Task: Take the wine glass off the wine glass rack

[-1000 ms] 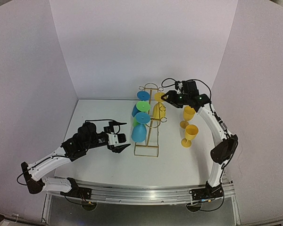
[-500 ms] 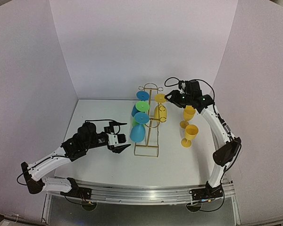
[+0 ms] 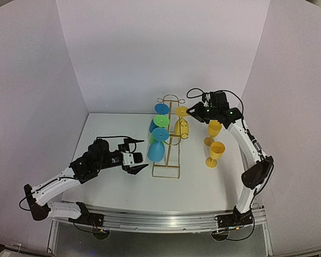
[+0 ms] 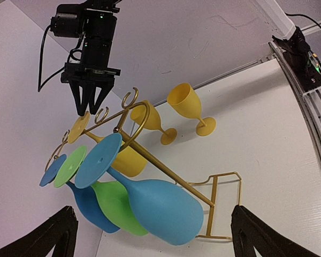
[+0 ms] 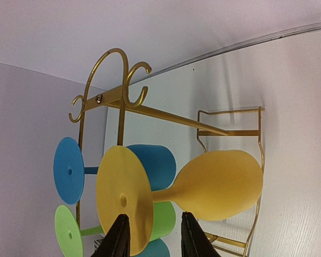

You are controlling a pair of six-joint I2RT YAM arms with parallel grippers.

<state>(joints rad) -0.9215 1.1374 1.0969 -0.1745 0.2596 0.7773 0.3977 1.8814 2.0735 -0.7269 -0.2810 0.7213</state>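
- White tabletop (image 3: 112,187): a thin gold wire rack (image 3: 166,170) stands at centre. Blue and green glasses (image 3: 157,151) hang on its left side and one yellow plastic wine glass (image 3: 181,127) on its right.
- Change: within the last second the right arm's elbow swung outward and the right gripper (image 3: 191,111) shifted slightly. It has since held position.
- Right gripper: fingers partly open, straddling the yellow glass's disc foot (image 5: 123,198).
- Left gripper (image 3: 141,161): spread wide, empty, facing the blue glasses.
- Assessment: the grasp is aligned and closing comes next. The glass remains hooked.
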